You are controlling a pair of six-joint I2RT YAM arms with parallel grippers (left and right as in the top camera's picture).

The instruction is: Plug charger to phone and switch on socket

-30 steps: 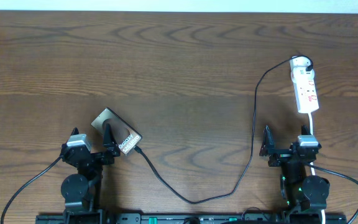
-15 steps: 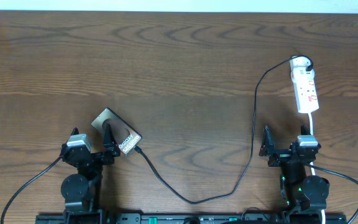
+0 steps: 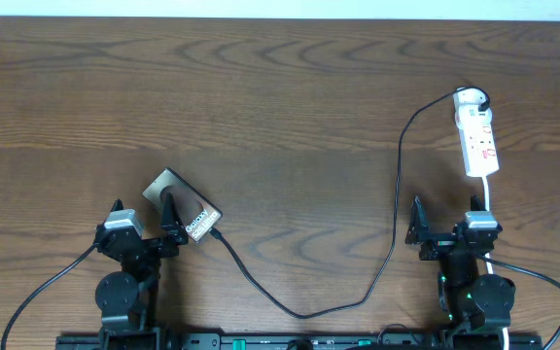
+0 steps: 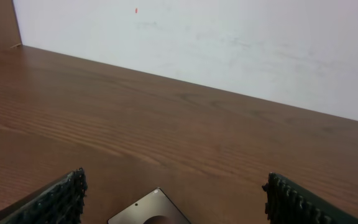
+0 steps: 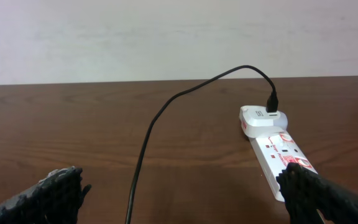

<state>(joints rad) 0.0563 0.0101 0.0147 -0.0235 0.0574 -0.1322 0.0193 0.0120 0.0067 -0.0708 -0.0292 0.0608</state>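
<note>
The phone (image 3: 178, 202) lies slanted on the table, its white label end (image 3: 200, 226) toward the front. My left gripper (image 3: 142, 210) stands open over it, one finger (image 3: 168, 208) across its face. In the left wrist view a phone corner (image 4: 156, 206) shows between the fingers (image 4: 58, 198). The charger (image 3: 395, 209), a long black cable, runs from a tip (image 3: 220, 234) by the label end to the socket (image 3: 477, 136); I cannot tell if the tip is inserted. My right gripper (image 3: 444, 216) is open just in front of the socket (image 5: 277, 151), empty, with the cable (image 5: 146, 146) to its left.
A white adapter (image 5: 258, 118) with the cable's black plug (image 5: 272, 101) sits at the socket's far end. The socket's white cord (image 3: 487, 192) runs toward the right arm. The cable loops near the front edge (image 3: 304, 313). A wall stands behind the table.
</note>
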